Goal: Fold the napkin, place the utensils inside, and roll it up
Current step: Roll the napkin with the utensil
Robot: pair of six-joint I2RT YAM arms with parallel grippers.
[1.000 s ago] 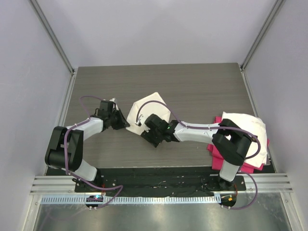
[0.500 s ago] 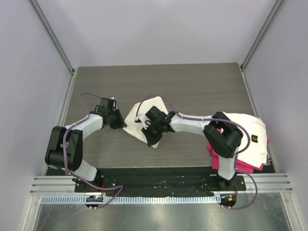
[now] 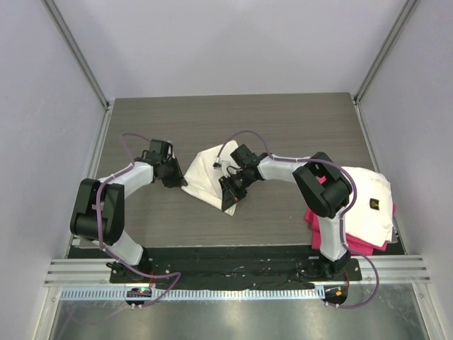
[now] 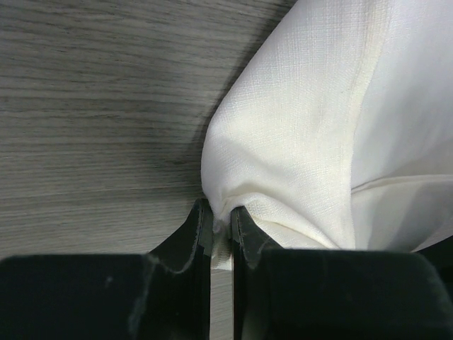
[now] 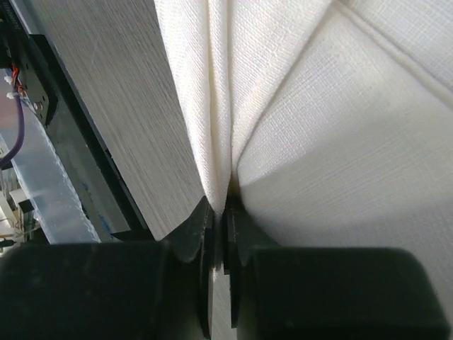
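The cream-white napkin (image 3: 205, 177) lies folded on the table's middle, between my two grippers. My left gripper (image 3: 178, 181) is shut on the napkin's left corner; the left wrist view shows the cloth (image 4: 304, 134) pinched between the jaws (image 4: 221, 216). My right gripper (image 3: 228, 191) is shut on the napkin's near right edge; the right wrist view shows folded cloth layers (image 5: 297, 106) bunched between the jaws (image 5: 221, 209). The teal-handled spoon is out of view.
A folded white cloth with a small dark logo (image 3: 368, 195) lies on a pink cloth (image 3: 354, 244) at the table's right edge. The black base rail (image 3: 233, 265) runs along the near edge. Grey walls stand on both sides.
The right gripper has closed on the napkin edge. The left gripper has shifted slightly away, still holding the corner.
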